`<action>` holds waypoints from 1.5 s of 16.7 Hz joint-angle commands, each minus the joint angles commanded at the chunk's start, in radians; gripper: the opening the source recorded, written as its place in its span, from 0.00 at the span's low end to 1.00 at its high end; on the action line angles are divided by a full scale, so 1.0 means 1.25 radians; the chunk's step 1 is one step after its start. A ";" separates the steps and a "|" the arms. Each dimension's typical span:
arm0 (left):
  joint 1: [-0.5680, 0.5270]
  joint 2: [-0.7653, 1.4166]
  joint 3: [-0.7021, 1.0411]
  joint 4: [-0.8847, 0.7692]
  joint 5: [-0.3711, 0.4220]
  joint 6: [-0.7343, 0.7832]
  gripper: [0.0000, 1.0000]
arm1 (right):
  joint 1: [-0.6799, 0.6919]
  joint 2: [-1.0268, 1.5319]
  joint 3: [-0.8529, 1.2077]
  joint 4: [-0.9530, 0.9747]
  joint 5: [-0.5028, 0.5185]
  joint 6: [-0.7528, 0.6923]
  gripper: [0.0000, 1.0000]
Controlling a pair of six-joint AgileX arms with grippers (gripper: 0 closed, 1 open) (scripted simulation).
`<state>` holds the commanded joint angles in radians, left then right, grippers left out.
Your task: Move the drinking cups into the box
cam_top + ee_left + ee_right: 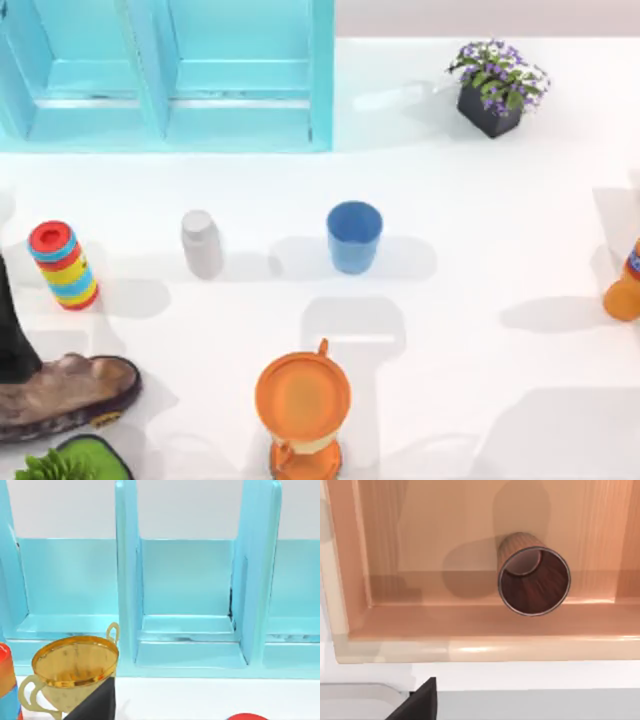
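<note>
1. Your right tool (422,700) shows as a dark finger edge in the right wrist view; you cannot tell how far it is open, and nothing is seen in its hold.
2. Just beyond that tool lies the wooden box (470,647), and the brown cup (534,580) already stands inside it, upright, mouth open toward the camera. Judge that half of the job done.
3. Your left tool (95,702) is a dark wedge in the left wrist view, in front of a gold trophy cup (75,672); whether it is open or closed cannot be told. Ahead of it stands the turquoise divided shelf (190,605).
4. What is left: the blue cup (354,236) stands upright on the counter (480,300) near the middle of the top view, apart from both tools.
5. Around the blue cup: the grey-white bottle (202,243) at its 9 o'clock, the orange trophy cup near 6 o'clock, the potted plant (497,88) toward 1 o'clock. None belongs in the box.
6. Expect the blue cup to be the next pick.
</note>
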<state>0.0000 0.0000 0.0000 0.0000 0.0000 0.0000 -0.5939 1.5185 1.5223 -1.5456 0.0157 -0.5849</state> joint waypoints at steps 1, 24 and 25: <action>0.000 0.000 0.000 0.000 0.000 0.000 1.00 | 0.000 0.000 0.003 -0.003 0.000 0.000 1.00; 0.000 0.000 0.000 0.000 0.000 0.000 1.00 | 1.013 0.696 0.686 0.072 0.095 0.995 1.00; 0.000 0.000 0.000 0.000 0.000 0.000 1.00 | 1.035 0.716 0.708 0.080 0.097 1.023 1.00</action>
<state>0.0000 0.0000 0.0000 0.0000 0.0000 0.0000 0.7005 2.4130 2.4078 -1.4451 0.1372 0.6943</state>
